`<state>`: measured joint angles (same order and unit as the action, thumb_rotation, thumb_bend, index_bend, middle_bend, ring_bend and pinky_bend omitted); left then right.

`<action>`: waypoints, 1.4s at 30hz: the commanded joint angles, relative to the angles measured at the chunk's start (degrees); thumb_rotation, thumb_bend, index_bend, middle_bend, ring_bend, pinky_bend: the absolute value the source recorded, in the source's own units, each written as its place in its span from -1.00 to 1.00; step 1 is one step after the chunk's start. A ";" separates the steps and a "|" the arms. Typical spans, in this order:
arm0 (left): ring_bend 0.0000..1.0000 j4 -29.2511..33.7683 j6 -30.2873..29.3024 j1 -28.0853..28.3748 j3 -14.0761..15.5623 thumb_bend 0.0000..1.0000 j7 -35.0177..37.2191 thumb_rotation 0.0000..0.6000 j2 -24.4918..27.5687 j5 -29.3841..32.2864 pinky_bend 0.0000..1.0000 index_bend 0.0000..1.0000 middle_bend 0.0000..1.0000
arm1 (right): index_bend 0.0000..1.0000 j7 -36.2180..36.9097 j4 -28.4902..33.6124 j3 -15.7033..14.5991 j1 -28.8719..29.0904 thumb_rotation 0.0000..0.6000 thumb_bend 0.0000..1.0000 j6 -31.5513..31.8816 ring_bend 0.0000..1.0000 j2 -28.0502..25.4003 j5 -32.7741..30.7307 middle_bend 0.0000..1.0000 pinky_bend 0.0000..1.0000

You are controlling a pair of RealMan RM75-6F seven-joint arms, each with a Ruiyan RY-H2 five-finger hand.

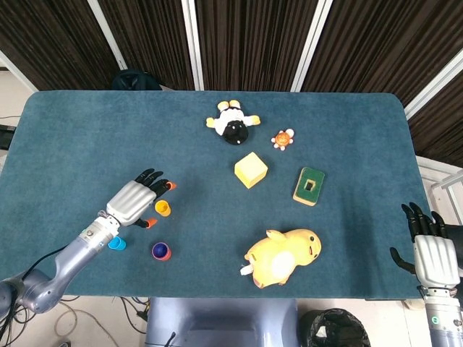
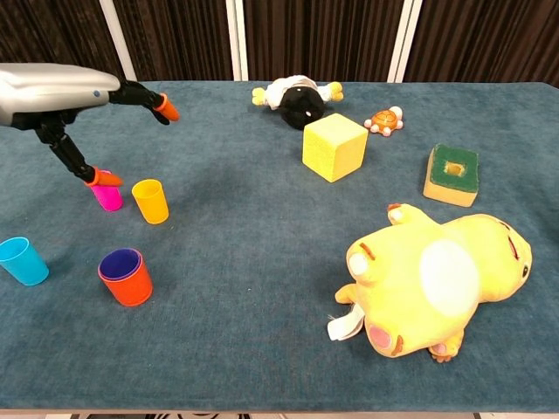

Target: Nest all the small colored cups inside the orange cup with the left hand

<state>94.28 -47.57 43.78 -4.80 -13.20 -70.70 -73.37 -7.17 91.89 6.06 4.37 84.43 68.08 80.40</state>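
My left hand [image 2: 52, 92] hovers spread and empty above the pink cup [image 2: 108, 195], lined up to pinch the yellow cup for the orange cup [image 2: 127, 279].

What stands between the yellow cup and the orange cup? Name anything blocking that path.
Nothing visible does. In the chest view the yellow cup stands just behind the orange cup, with only bare table between them. The pink cup and blue cup sit off to the left.

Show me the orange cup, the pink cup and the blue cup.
orange cup [image 2: 127, 284], chest view, on its front wall.
pink cup [image 2: 109, 198], chest view, on its side wall below the fingertip.
blue cup [image 2: 23, 263], chest view, on its side wall.
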 commanded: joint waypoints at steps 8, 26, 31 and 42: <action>-1.00 -4.95 0.64 1.05 1.45 -0.60 -9.26 1.00 -5.26 7.24 -0.98 -0.53 -0.71 | -0.85 0.43 -0.32 0.28 -0.08 1.00 -0.32 -0.05 -0.63 -0.12 -0.58 -0.83 -0.81; -1.00 -9.90 -0.13 1.58 1.69 -0.51 -11.06 1.00 -10.63 8.32 -0.98 -0.23 -0.69 | -0.86 0.25 -0.63 0.48 -0.05 1.00 -0.32 0.04 -0.63 0.30 -0.87 -0.83 -0.81; -1.00 -10.77 -0.20 1.66 1.79 -0.47 -11.08 1.00 -11.49 8.09 -0.98 -0.15 -0.67 | -0.86 0.43 -0.90 0.53 0.02 1.00 -0.32 -0.35 -0.63 0.50 -1.26 -0.83 -0.81; -1.00 -9.25 -2.37 1.14 0.54 -0.35 -8.47 1.00 -10.91 6.51 -0.97 -0.04 -0.63 | -0.86 0.60 -0.92 0.64 -0.01 1.00 -0.32 -0.19 -0.63 0.55 -1.27 -0.83 -0.81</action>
<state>84.03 -49.29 45.16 -3.85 -22.42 -82.31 -66.42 -6.58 90.96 6.70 4.36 84.24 68.63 79.13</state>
